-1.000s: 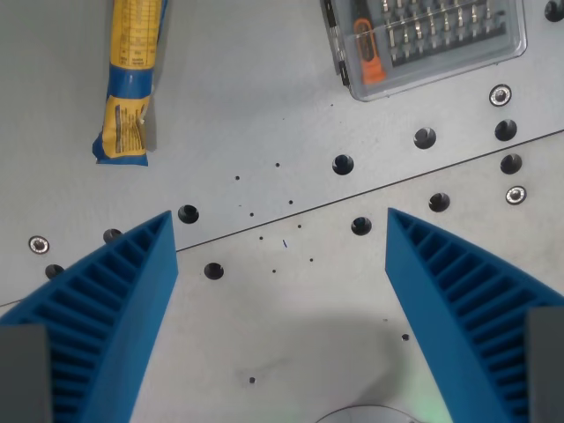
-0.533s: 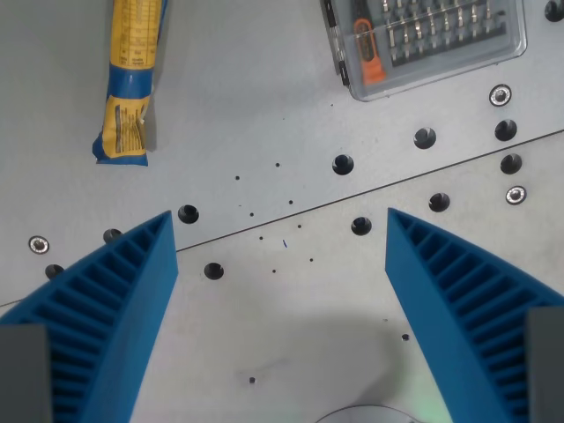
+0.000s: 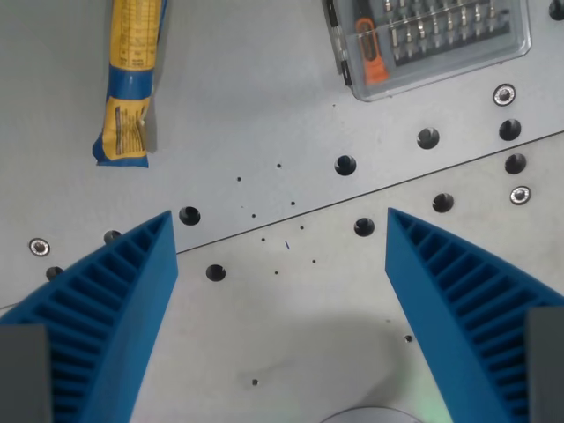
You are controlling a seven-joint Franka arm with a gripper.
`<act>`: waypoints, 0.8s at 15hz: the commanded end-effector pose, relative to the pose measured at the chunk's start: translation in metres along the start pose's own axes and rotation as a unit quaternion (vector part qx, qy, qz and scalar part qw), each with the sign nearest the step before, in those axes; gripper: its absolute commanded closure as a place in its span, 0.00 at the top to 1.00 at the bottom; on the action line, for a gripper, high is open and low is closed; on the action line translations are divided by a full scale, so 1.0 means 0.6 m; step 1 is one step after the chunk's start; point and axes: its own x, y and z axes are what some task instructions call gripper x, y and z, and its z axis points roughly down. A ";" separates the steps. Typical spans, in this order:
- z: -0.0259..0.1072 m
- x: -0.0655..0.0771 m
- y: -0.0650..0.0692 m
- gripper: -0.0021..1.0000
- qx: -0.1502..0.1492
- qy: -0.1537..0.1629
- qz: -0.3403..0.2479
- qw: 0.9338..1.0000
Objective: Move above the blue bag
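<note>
Fingers: two blue ribbed fingers (image 3: 115,308), spread wide, one at the wrist view's lower left and one at its lower right, with nothing between them.
Gap between fingers: bare grey tabletop (image 3: 291,326), speckled with small dark dots and one short blue mark.
Seam: a thin dark line (image 3: 370,189) runs across the tabletop, rising from the wrist view's left toward its right, passing behind the left finger and just above the right fingertip.
Holes and screws: round dark holes lie along both sides of the seam; a few silver screw heads (image 3: 503,94) sit near the wrist view's right and left edges.
Blue bag: a long blue and yellow bag (image 3: 130,75) lies at the wrist view's upper left, running off the top edge, its sealed end pointing down, well apart from the fingers and above the left one.
Bit case: a clear plastic case (image 3: 432,42) of screwdriver bits with an orange and black handle inside, at the wrist view's upper right, cut by the top edge.
Bottom edge: a pale rounded shape (image 3: 370,414), only partly in view; what it is cannot be told.
</note>
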 end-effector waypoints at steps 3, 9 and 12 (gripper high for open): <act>0.027 0.004 -0.021 1.00 0.000 0.027 0.037 0.999; 0.073 0.011 -0.044 1.00 0.005 0.040 0.063 0.997; 0.098 0.016 -0.058 1.00 0.008 0.040 0.076 0.996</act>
